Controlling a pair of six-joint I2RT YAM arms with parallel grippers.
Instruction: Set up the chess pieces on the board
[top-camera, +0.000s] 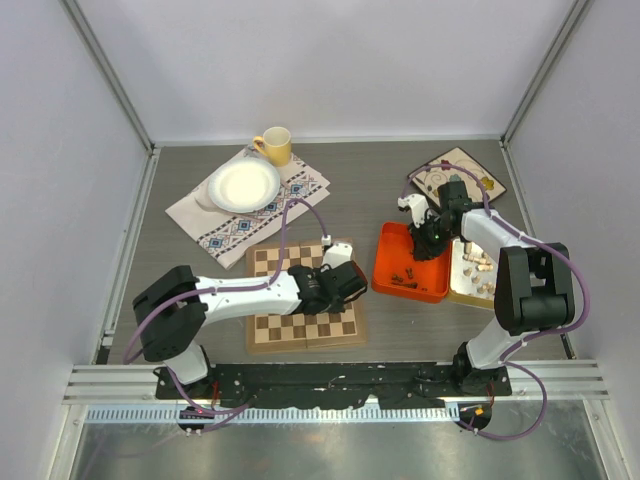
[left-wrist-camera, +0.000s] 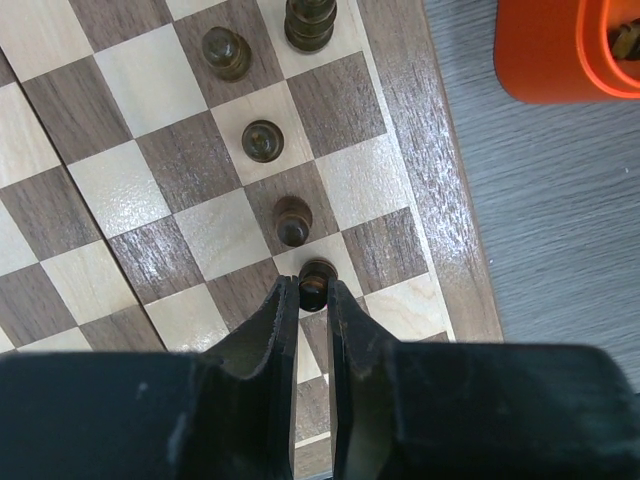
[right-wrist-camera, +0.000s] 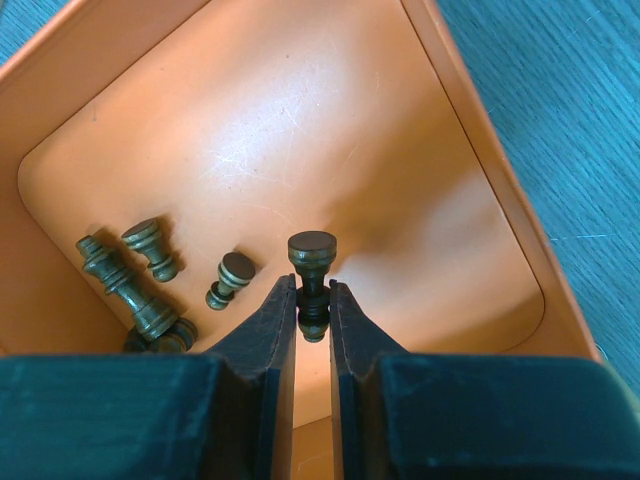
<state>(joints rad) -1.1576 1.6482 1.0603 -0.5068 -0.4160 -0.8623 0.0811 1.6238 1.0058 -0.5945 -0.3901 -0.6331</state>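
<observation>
The chessboard (top-camera: 290, 325) lies in front of the left arm. My left gripper (top-camera: 347, 283) hangs over its right side. In the left wrist view this gripper (left-wrist-camera: 313, 296) is shut on a dark pawn (left-wrist-camera: 317, 277) over a pale square. It is in line with three other dark pieces (left-wrist-camera: 292, 218) standing on the board (left-wrist-camera: 150, 70). My right gripper (top-camera: 432, 240) is over the orange tray (top-camera: 412, 270). In the right wrist view it (right-wrist-camera: 313, 300) is shut on a dark pawn (right-wrist-camera: 313, 255), held base forward above the tray floor (right-wrist-camera: 300, 120). Several dark pieces (right-wrist-camera: 150, 245) lie loose in the tray.
A metal tray (top-camera: 462, 292) with pale pieces sits right of the orange tray. A floral square plate (top-camera: 457, 172) lies at the back right. A white plate (top-camera: 244, 185) and a yellow cup (top-camera: 274, 146) rest on a patterned cloth (top-camera: 300, 185) at the back left.
</observation>
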